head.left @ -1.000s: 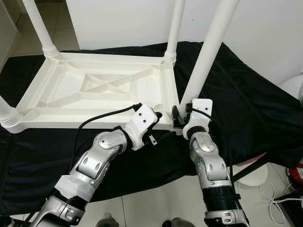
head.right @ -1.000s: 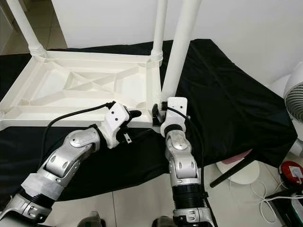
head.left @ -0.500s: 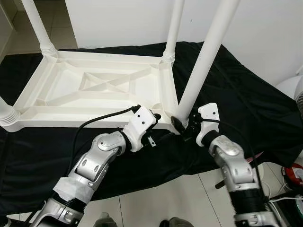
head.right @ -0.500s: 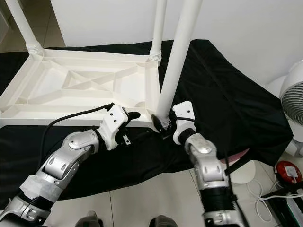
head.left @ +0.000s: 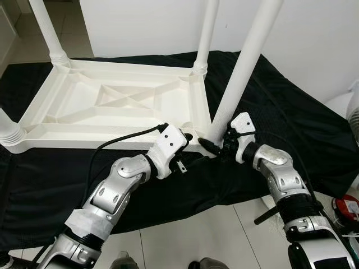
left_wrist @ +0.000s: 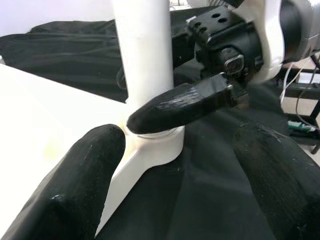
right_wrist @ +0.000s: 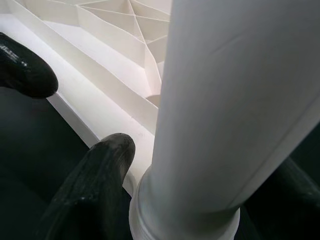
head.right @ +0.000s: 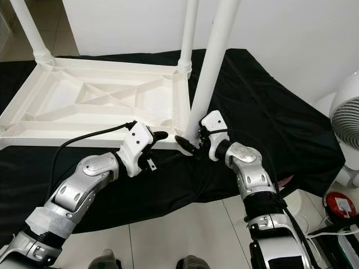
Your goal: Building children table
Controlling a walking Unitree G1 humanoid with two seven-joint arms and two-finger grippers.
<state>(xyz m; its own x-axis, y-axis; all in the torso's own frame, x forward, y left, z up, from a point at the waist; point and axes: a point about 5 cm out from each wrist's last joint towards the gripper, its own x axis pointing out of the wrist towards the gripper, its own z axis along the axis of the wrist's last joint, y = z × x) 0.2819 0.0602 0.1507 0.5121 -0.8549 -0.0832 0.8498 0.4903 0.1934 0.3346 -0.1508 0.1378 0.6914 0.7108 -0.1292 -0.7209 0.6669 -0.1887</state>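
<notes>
Since half a second ago, my right forearm has swung further out to my right and bent at the elbow, so my right gripper now reaches in sideways at the base of the near white plastic table leg; a second ago that arm stood straight below the leg. My right fingers stand apart on either side of the leg's foot collar, one black fingertip against the collar, the other mostly hidden behind the leg; whether they press it I cannot tell. My left gripper has stayed at the near edge of the upturned white plastic ribbed tabletop, just beside that corner, fingers spread wide, holding nothing. Tabletop lies underside-up on the black cloth, as before. Further off, another white leg stands upright in the far right corner socket, and a third in the far left.
</notes>
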